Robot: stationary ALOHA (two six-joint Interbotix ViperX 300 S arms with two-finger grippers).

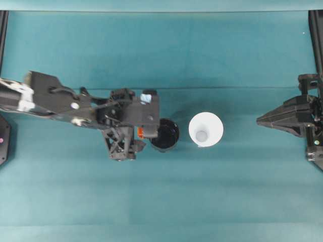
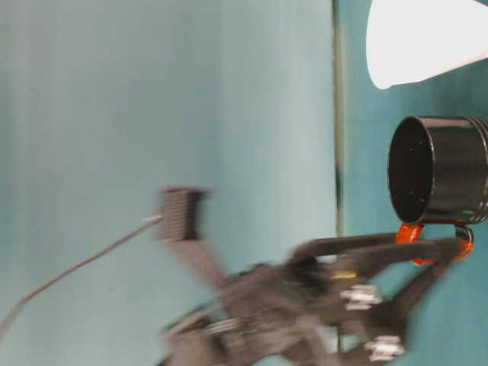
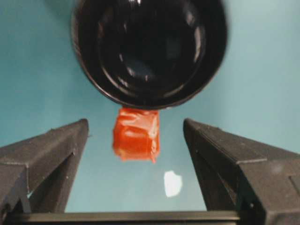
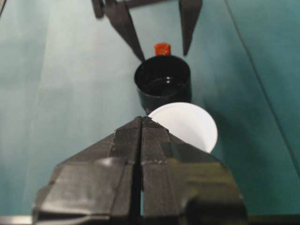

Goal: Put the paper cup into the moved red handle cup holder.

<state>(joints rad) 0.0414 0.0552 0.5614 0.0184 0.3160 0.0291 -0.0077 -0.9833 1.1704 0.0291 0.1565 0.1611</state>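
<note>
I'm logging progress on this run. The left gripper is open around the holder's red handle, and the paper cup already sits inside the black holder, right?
Not quite. The left gripper is open around the red handle, but the paper cup is not inside the black holder. The overhead view shows it standing on the table beside the holder, toward the right gripper.

Paper cup [image 1: 206, 129] stands just right of holder [image 1: 165, 134].

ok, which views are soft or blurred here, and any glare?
Table-level view: left end effector and its arm smeared by motion blur, red handle cup holder fairly sharp, paper cup blown out white. Left wrist view: holder and its orange tab soft, out of focus, glossy highlights inside. Right wrist view: right end effector sharp. Overhead: left arm and gripper motion-blurred, the rest crisp, even light.
</note>
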